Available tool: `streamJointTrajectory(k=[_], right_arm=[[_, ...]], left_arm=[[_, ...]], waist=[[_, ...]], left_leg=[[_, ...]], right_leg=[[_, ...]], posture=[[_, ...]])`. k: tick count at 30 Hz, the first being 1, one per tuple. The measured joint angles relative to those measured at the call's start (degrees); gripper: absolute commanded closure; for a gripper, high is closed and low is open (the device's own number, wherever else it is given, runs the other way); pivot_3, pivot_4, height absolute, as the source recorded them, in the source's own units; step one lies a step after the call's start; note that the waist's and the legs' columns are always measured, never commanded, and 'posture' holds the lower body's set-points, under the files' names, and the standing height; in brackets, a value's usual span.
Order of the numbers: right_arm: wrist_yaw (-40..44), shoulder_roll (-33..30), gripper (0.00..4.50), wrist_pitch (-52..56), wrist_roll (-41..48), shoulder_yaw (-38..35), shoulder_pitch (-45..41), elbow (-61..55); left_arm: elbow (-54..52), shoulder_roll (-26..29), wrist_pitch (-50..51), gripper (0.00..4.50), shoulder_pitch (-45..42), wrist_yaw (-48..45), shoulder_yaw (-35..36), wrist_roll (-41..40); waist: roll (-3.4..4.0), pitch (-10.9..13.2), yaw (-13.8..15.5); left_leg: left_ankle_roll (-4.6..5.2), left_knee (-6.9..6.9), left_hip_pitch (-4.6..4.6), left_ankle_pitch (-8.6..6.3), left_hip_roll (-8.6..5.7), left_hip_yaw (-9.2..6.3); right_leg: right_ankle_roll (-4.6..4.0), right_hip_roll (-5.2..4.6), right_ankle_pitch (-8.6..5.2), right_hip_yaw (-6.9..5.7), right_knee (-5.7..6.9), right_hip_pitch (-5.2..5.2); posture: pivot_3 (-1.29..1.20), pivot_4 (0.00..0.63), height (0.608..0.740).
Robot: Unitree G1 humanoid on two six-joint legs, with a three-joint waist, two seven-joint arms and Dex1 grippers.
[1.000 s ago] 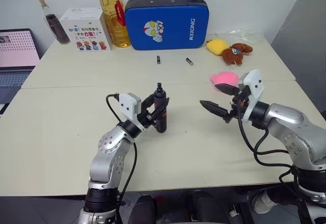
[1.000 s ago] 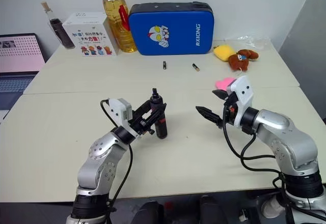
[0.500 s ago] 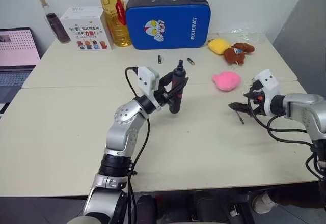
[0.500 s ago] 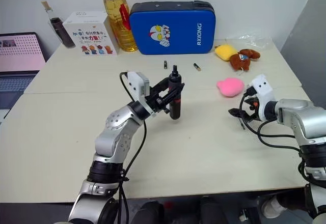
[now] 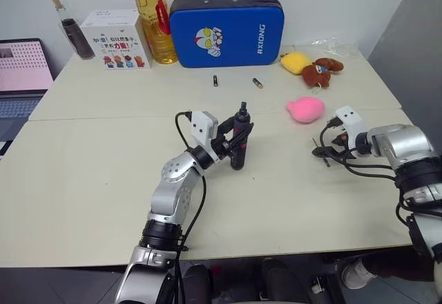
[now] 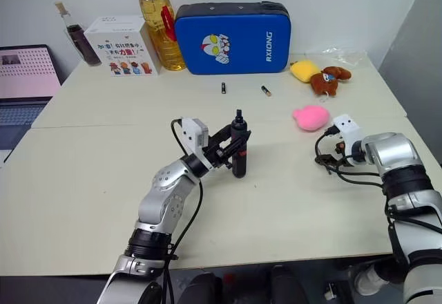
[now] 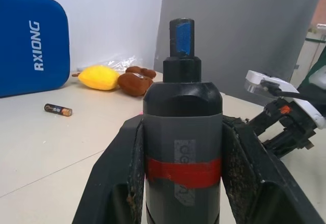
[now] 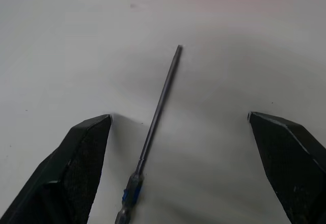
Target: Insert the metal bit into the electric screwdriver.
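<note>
The right pincer (image 8: 178, 147) hangs released over the table (image 5: 90, 179), its fingers straddling the metal bit (image 8: 159, 102), which lies flat with its long axis running away between them, while farther over the left pincer (image 7: 181, 183) stays clenched on the upright electric screwdriver (image 5: 239, 137), socket up.

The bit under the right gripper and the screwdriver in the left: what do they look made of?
The bit: thin bare grey metal with a dull sheen, and a blue band near one end. The screwdriver: matte black body, probably plastic or coated metal, with a red band around it.
</note>
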Motion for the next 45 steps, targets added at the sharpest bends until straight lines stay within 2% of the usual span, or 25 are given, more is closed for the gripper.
streamJointTrajectory(k=[6, 11, 14, 16, 18, 30, 36, 41, 45], right_arm=[[1.29, 3.32, 2.07, -0.47, -3.95, 0.11, -3.86, 5.9], [2.08, 4.28, 3.19, 2.51, -5.16, -0.42, -4.39, 5.19], [2.52, 4.86, 3.68, 5.31, -5.18, -0.55, -4.26, 3.37], [3.26, 5.03, 4.24, 6.64, -5.19, -0.53, -3.98, 2.12], [3.64, 5.16, 4.41, 7.5, -5.18, -0.53, -3.74, 1.17], [6.58, 4.86, 4.41, 8.17, -4.88, -1.5, -1.24, -3.89], [9.06, 5.44, 4.41, 3.52, 1.65, -8.32, 0.96, -15.31], [0.9, 10.59, 4.41, 5.27, 7.02, -18.56, 1.58, -30.87], [-6.47, 15.88, 4.41, 5.81, 9.39, -22.51, 3.13, -38.92]], left_arm=[[-0.33, 0.01, -0.01, 2.85, 0.28, 1.13, -0.03, 0.17], [-1.64, 0.1, -0.01, 2.85, 1.27, 1.42, -0.06, 0.44], [-2.3, 0.08, -0.01, 2.85, 1.74, 2.0, -0.07, 0.77], [-2.33, 0.04, -0.01, 2.85, 1.74, 2.29, -0.08, 0.86], [-2.33, 0.04, -0.01, 2.85, 1.74, 2.31, -0.08, 0.9], [-2.16, 0.13, -0.17, 2.85, 1.61, 2.12, -0.08, 1.01], [-2.2, 0.48, -0.71, 2.85, 1.57, 2.0, -0.1, 0.96], [-2.27, 1.2, -0.7, 2.85, 1.54, 2.23, -0.03, 0.92], [-2.11, 1.66, -0.38, 2.85, 0.98, 2.32, 0.01, 0.95]], waist=[[-0.04, -0.06, -0.37], [-0.04, -0.09, -0.33], [-0.04, -0.09, -0.35], [-0.04, -0.09, -0.35], [-0.04, -0.09, -0.37], [-0.04, -0.09, -0.41], [0.18, 0.07, -0.35], [0.18, 0.06, -0.33], [0.19, 0.06, -0.22]], left_leg=[[0.0, -0.02, 0.03, 0.0, 0.05, 0.0], [0.0, -0.02, 0.02, -0.01, 0.06, -0.02], [0.0, -0.03, 0.02, -0.01, 0.06, -0.03], [0.0, -0.04, 0.03, -0.01, 0.06, -0.03], [0.0, -0.04, 0.03, -0.01, 0.06, -0.03], [0.01, -0.05, 0.03, -0.01, 0.05, -0.02], [0.0, -0.04, -0.12, -0.01, 0.03, -0.05], [0.0, -0.05, -0.12, -0.01, 0.05, -0.1], [0.0, -0.05, -0.14, -0.01, 0.02, -0.11]], right_leg=[[-0.01, 0.01, 0.01, 0.0, 0.01, 0.01], [-0.01, 0.01, 0.01, -0.01, 0.01, 0.01], [-0.01, 0.01, 0.01, -0.02, 0.01, 0.01], [-0.01, 0.01, 0.01, -0.02, 0.01, 0.01], [-0.01, 0.01, 0.01, -0.02, 0.01, 0.01], [-0.01, 0.01, 0.0, -0.01, 0.0, 0.0], [0.0, 0.0, 0.01, -0.02, 0.01, -0.12], [0.0, -0.01, 0.01, -0.04, 0.03, -0.12], [0.01, -0.04, 0.01, -0.06, 0.03, -0.12]], posture=[[0.0, 0.15, 0.74], [0.0, 0.15, 0.74], [0.0, 0.15, 0.74], [0.0, 0.15, 0.74], [0.0, 0.15, 0.74], [0.0, 0.15, 0.74], [0.0, 0.15, 0.74], [0.0, 0.15, 0.74], [0.0, 0.15, 0.74]])
